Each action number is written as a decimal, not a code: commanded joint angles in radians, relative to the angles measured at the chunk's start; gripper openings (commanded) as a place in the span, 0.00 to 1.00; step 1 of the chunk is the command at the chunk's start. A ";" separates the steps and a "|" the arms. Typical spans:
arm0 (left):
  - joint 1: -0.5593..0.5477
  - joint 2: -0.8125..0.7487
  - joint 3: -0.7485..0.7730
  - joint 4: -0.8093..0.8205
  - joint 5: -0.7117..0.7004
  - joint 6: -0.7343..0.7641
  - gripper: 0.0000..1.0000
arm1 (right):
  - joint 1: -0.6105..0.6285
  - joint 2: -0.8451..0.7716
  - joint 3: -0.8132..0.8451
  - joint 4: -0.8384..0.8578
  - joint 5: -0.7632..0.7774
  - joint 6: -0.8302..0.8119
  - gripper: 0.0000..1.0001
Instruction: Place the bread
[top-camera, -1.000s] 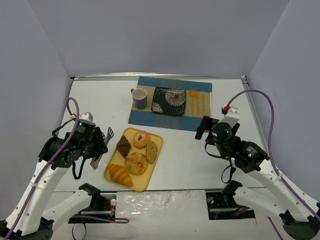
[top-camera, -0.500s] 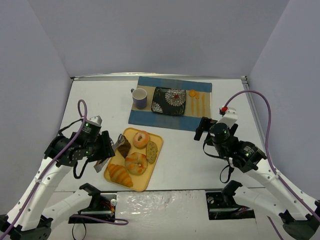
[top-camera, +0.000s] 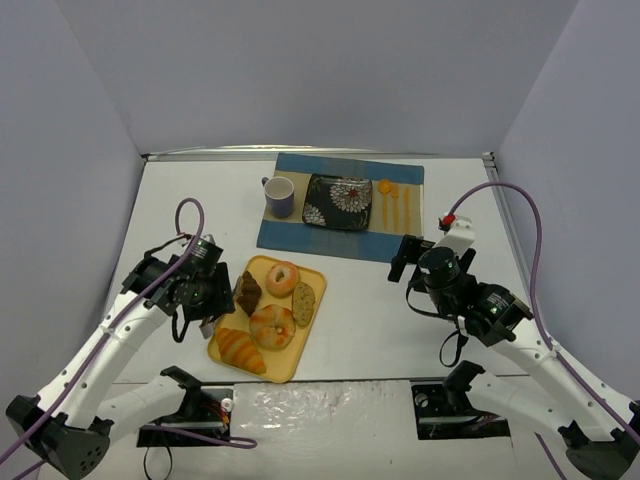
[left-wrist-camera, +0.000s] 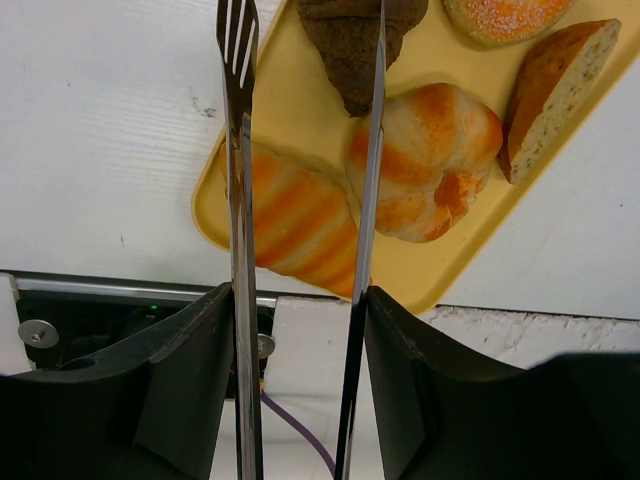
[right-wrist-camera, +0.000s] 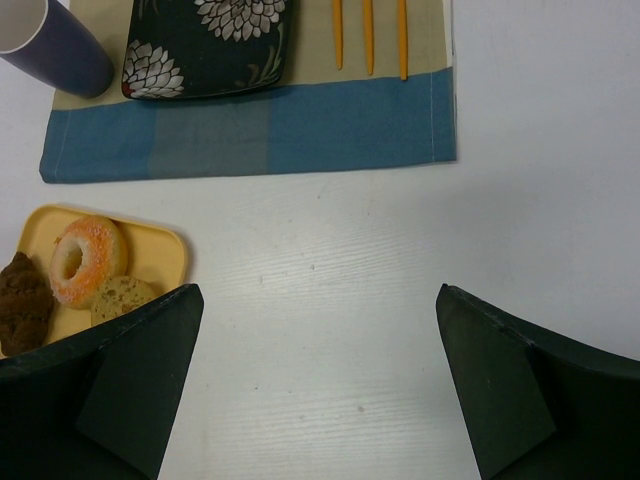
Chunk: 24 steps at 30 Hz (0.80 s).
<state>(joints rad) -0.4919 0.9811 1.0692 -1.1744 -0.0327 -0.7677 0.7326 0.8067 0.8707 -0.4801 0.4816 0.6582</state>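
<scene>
The bread (top-camera: 247, 292) is a small dark brown pastry at the left of the yellow tray (top-camera: 290, 367). It also shows in the left wrist view (left-wrist-camera: 350, 40) and in the right wrist view (right-wrist-camera: 22, 290). My left gripper (top-camera: 205, 290) (left-wrist-camera: 298, 310) is shut on metal tongs (left-wrist-camera: 237, 150). The tongs are spread: the slotted arm lies left of the bread, and the other arm (left-wrist-camera: 378, 80) crosses over it. I cannot tell if they touch it. My right gripper (top-camera: 405, 258) (right-wrist-camera: 315, 300) is open and empty above bare table, right of the tray.
The tray also holds a croissant (top-camera: 240, 348), a striped glazed bun (top-camera: 272, 326), a sugared ring (top-camera: 282, 277) and a speckled slice of bread. Behind it a blue placemat (top-camera: 300, 235) carries a purple cup (top-camera: 280, 195), a dark floral plate (top-camera: 339, 201) and orange cutlery (top-camera: 395, 205).
My left arm has swung right from beside the tray, bringing the tongs over the tray's left side and the bread. The right arm has hardly moved.
</scene>
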 joint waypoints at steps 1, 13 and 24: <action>-0.012 0.046 -0.001 0.103 -0.030 -0.007 0.47 | -0.002 -0.007 0.004 0.045 0.015 0.011 1.00; -0.042 0.096 0.003 0.160 -0.024 -0.019 0.47 | -0.004 -0.015 -0.001 0.044 0.014 0.009 1.00; -0.065 0.156 0.010 0.159 -0.007 -0.012 0.47 | -0.003 -0.025 -0.002 0.044 0.015 0.011 1.00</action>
<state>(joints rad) -0.5430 1.1117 1.0336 -1.0380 -0.0406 -0.7742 0.7326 0.7923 0.8654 -0.4786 0.4805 0.6582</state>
